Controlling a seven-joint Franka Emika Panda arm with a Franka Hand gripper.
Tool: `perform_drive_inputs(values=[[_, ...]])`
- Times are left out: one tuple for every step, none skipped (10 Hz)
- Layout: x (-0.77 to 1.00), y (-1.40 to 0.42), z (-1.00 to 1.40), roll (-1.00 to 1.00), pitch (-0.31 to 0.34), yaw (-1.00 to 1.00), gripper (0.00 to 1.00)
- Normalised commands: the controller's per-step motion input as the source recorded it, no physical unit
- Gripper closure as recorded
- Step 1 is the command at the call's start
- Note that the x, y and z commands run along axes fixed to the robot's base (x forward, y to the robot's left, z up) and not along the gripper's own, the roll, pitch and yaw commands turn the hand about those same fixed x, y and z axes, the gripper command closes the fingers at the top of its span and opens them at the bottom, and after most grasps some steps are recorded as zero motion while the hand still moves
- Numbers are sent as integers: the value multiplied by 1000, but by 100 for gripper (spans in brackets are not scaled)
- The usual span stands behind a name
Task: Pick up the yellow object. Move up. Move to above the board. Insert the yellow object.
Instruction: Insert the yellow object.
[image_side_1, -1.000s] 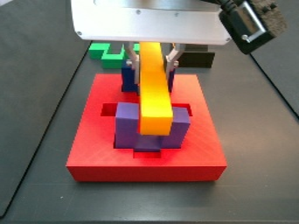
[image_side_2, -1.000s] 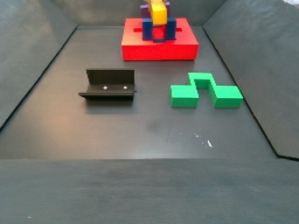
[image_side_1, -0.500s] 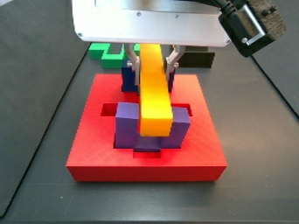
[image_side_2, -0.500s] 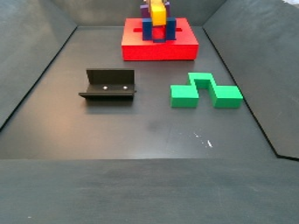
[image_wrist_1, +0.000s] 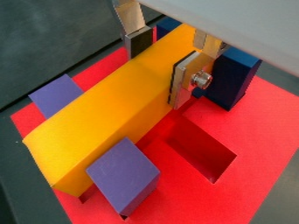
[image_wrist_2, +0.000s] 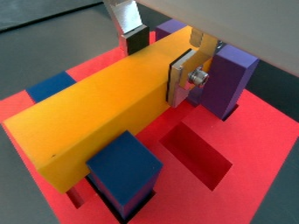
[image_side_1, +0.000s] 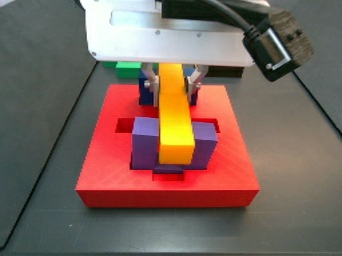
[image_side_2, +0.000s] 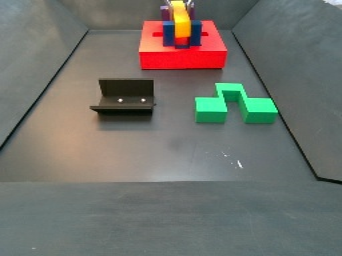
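The yellow object (image_side_1: 175, 105) is a long orange-yellow bar lying along the middle of the red board (image_side_1: 120, 170), between the purple and blue posts (image_side_1: 205, 140). My gripper (image_side_1: 175, 75) hangs over the board's middle and is shut on the bar's middle. In both wrist views the gripper (image_wrist_1: 163, 61) (image_wrist_2: 159, 59) has a dark pad on each side of the bar (image_wrist_1: 105, 109) (image_wrist_2: 100, 122). Posts (image_wrist_1: 122, 175) (image_wrist_2: 228, 79) flank the bar over the board (image_wrist_1: 263, 149) (image_wrist_2: 251, 166). The bar (image_side_2: 179, 14) and board (image_side_2: 183, 58) show small at the far end.
A green block (image_side_2: 235, 104) lies on the dark floor, and also shows behind the board (image_side_1: 127, 70). The fixture (image_side_2: 124, 97) stands left of the green block. An open recess (image_wrist_1: 193, 153) in the board lies beside the bar.
My gripper has come down with the yellow bar. The bar now sits lower between the posts.
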Motion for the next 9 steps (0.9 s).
perform_drive_inputs(values=[[0,37,-211,-206,-74,0,100],[0,37,-240,-210,-81,0,100],[0,43,-231,-226,-89,0,100],[0,29,-203,-223,-89,0,100],[0,0,-183,-216,-84,0,100],[3,0,-166,-214,-81,0,100],[0,0,-143,-207,-77,0,100],[0,0,-129,-180,-66,0,100],[0,0,-140,-140,-54,0,100]])
